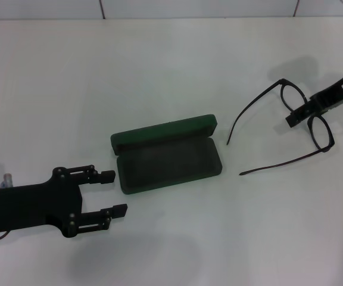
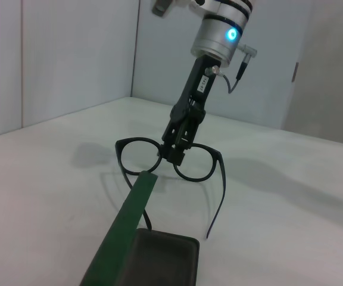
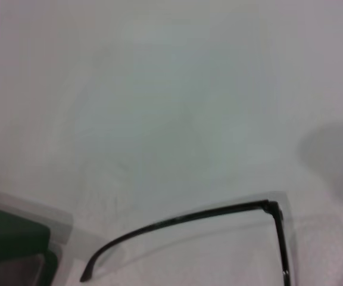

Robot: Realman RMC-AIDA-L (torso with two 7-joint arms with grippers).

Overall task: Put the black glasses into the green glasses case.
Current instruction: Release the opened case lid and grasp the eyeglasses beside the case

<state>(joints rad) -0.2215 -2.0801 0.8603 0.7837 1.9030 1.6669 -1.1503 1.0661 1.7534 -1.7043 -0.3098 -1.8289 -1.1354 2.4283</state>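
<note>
White bench [image 1: 159, 71] carries the green glasses case [image 1: 167, 154], open, long axis running left-right. My right claw [image 1: 299, 114], arm mostly cut off, clamps the bridge of the black glasses [image 1: 305, 116], temples pointing toward the case. My left claw [image 1: 112, 193] rests apart, beside the case.

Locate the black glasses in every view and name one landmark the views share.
Head view: black glasses at right, bridge pinched by the right gripper.
Left wrist view: centre, beyond the case.
Right wrist view: one temple arm only.
Shared landmark: green glasses case, open.
</note>
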